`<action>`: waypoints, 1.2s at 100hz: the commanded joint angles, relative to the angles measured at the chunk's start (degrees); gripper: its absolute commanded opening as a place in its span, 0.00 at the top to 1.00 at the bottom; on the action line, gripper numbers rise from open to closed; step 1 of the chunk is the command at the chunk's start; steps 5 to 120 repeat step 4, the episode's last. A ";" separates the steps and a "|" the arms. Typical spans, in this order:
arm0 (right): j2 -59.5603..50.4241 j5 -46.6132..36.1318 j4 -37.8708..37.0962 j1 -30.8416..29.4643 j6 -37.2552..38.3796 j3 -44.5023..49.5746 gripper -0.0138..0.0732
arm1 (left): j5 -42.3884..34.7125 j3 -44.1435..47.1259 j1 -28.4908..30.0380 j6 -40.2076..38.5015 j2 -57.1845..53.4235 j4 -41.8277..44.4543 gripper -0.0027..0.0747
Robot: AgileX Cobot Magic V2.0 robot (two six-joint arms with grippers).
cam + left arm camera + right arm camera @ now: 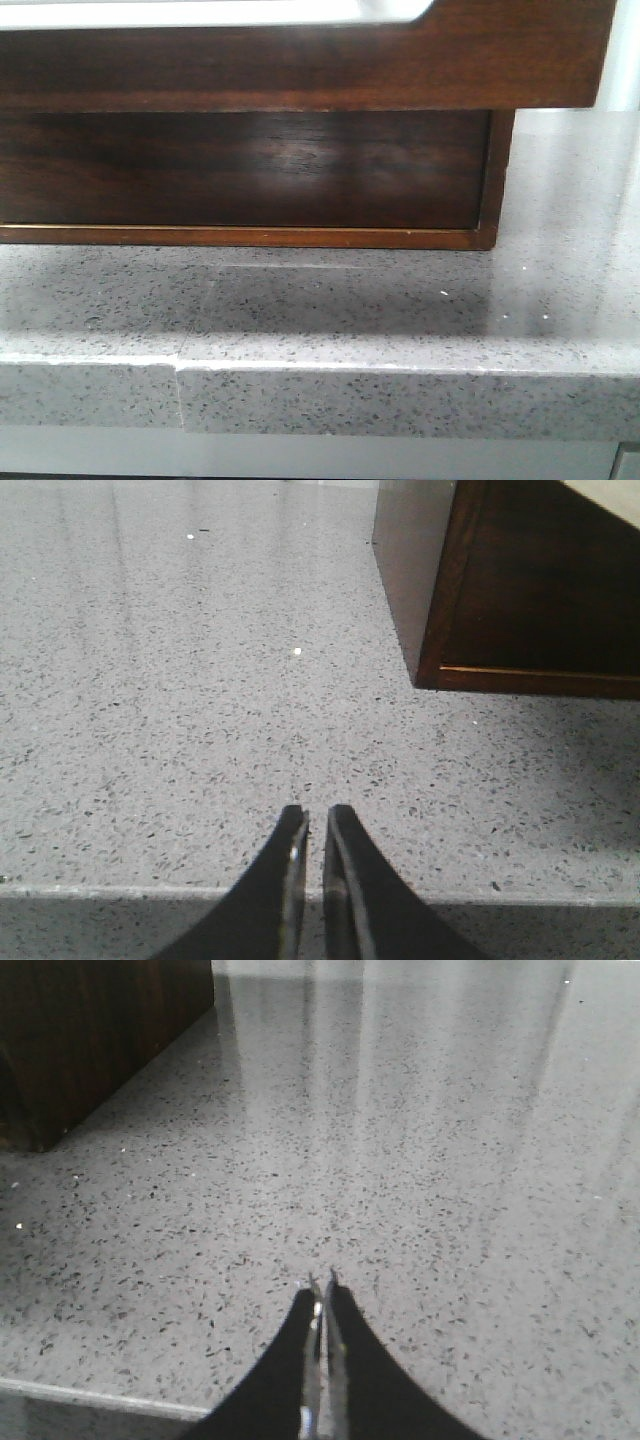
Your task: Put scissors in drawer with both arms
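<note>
No scissors are seen in any view. The drawer (530,590) lies ahead and to the right of the left gripper (317,825), ahead-left of the right gripper (321,1295). Both grippers' fingers are drawn together, nothing held. Neither arm is judged clearly nearer.

No readable text in any view.

No letters, nos., brand marks or signs on the dark wood drawer (300,70), the cabinet (250,170) under it, or the speckled grey countertop (350,300); wrist views likewise show only plain surfaces w/o print.
</note>
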 commanded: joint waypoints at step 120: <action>-1.59 -1.16 -0.53 -0.29 0.03 1.73 0.89 | -3.31 1.13 0.14 -0.09 -1.93 0.01 0.95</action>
